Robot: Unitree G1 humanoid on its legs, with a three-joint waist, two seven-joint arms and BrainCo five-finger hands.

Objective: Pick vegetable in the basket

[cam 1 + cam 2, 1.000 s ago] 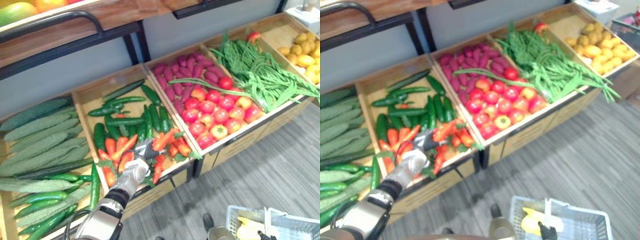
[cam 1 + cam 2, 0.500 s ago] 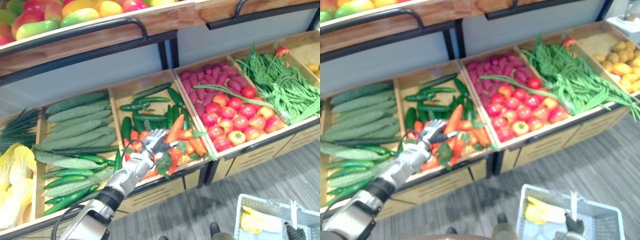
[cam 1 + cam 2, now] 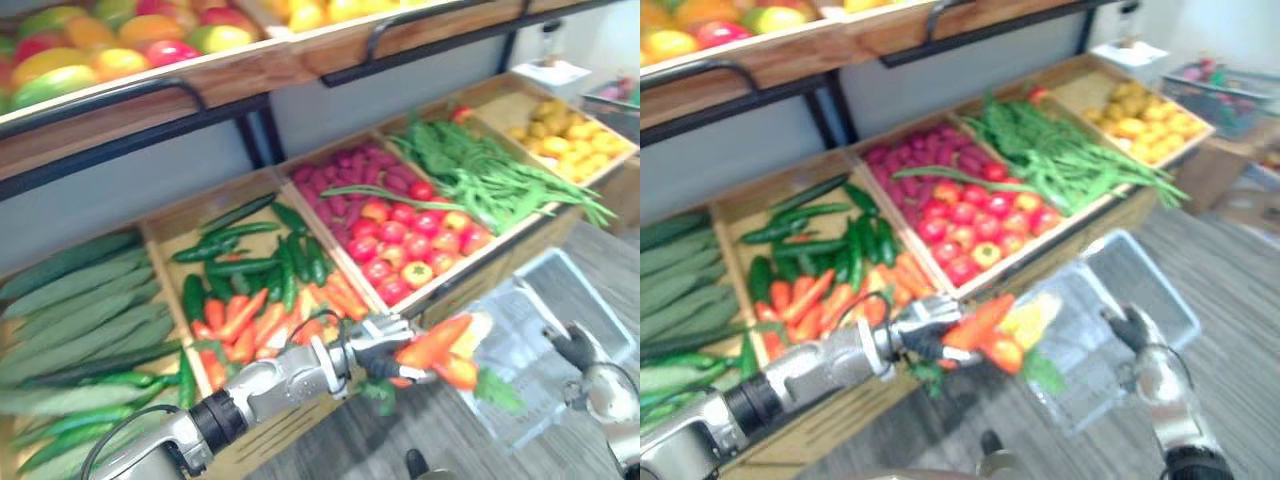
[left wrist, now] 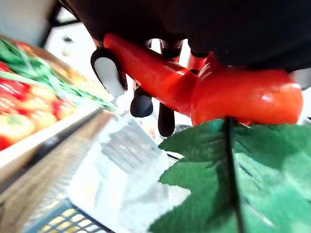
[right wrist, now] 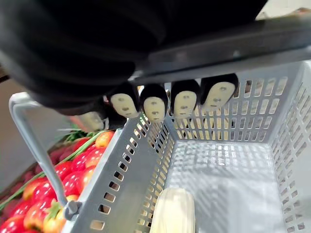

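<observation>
Left hand [image 3: 375,345]: fingers [image 4: 109,73] are being kept curled round a bunch of carrots [image 3: 440,355], with a green leaf [image 4: 233,179] hanging beneath. The grip looks firm in the left wrist view.

Change over the last half second: the hand was down among the loose carrots in the crate [image 3: 190,205]. The bunch is now being carried clear of the crate front, out over the floor. The whole view has also shifted, so only movement relative to the crate is being counted.

Right hand [image 3: 1135,328]: fingers [image 5: 155,104] are being held closed round the handle of the grey basket [image 3: 1110,270]. The basket is being held up just beside the bunch, in front of the tomato crate [image 3: 420,240]. A pale yellow item [image 5: 172,213] is lying inside it.

Judgement: the pick is being treated as done and the transfer as under way. The carrots are not yet over the basket opening. The trailing leaf is being noted as a possible snag on the rim.
</observation>
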